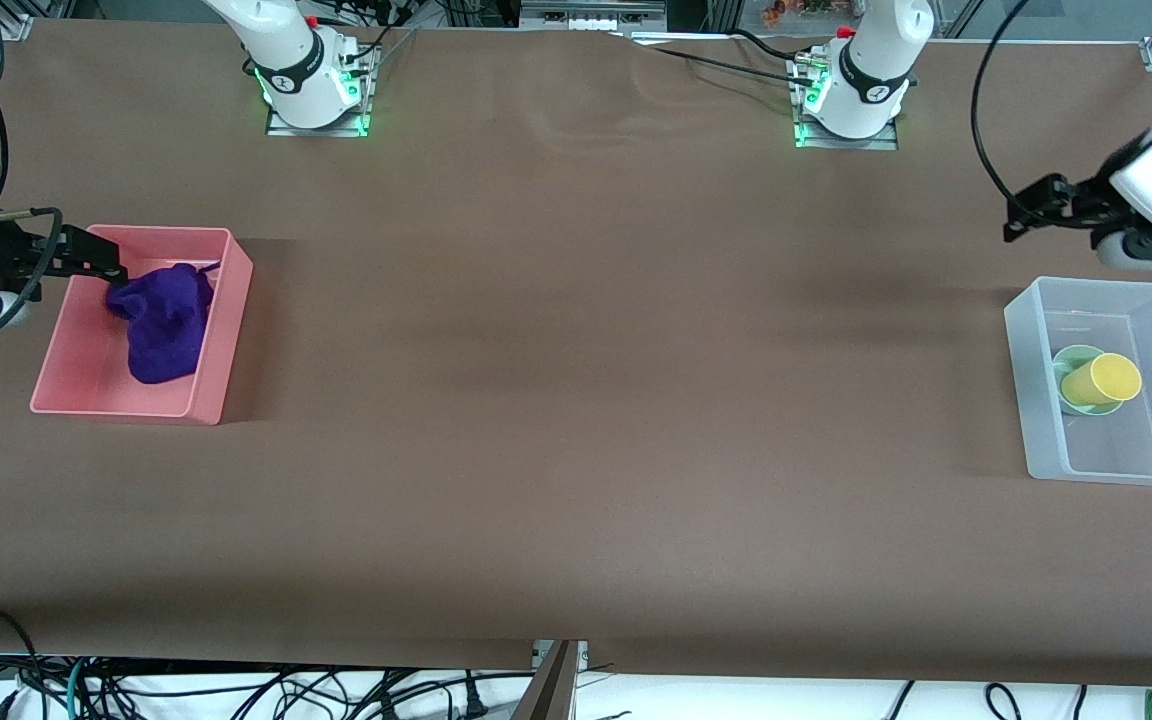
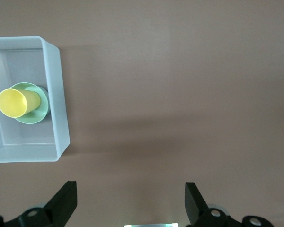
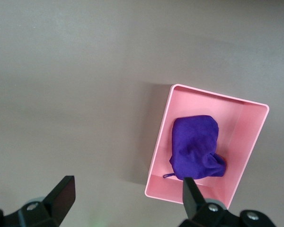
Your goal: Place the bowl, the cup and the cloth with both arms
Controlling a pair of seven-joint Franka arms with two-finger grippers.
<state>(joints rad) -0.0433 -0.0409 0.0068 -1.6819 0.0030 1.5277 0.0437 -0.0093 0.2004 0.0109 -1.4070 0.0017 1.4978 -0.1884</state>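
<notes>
Cup [image 1: 1102, 381] in bowl [image 1: 1076, 392] inside clear bin [image 1: 1031, 350] — cup looks tipped, hard to tell. Cloth [image 1: 167, 320] in pink bin [image 1: 219, 345]. Left gripper [image 1: 1029, 213] near the clear bin, right gripper [image 1: 101, 262] above the pink bin — both wide open, empty

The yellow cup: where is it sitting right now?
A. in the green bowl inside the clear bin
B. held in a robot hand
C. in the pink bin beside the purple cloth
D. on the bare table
A: the yellow cup sits in the green bowl inside the clear bin.

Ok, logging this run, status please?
Both grippers open, empty: left gripper, right gripper. Cup in bowl, clear bin. Cloth in pink bin. Nothing obstructing.
</notes>
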